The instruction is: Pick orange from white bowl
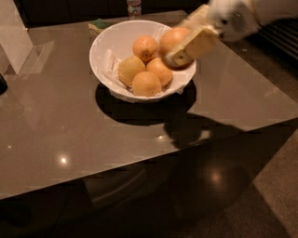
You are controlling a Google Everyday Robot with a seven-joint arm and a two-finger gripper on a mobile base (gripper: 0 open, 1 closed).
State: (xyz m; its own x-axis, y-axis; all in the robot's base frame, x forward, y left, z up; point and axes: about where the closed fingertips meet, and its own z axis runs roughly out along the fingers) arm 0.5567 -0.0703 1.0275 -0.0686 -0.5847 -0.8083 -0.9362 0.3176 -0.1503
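The white bowl (106, 46) stands on the far middle of the dark glossy table, with crinkled white lining showing inside. My gripper (182, 42) reaches in from the upper right and is shut on the orange (173, 39), the biggest fruit. It holds the orange over the bowl's right rim, between a tan front finger (194, 46) and a rear finger partly hidden behind the fruit. Several smaller oranges (145, 84) remain in the bowl, to the left of the gripper.
A green sponge (99, 24) and a bottle (134, 6) sit behind the bowl. A white upright sheet (14, 37) stands at the far left. The table's front edge (139, 160) drops to dark floor, and carpet lies at the right.
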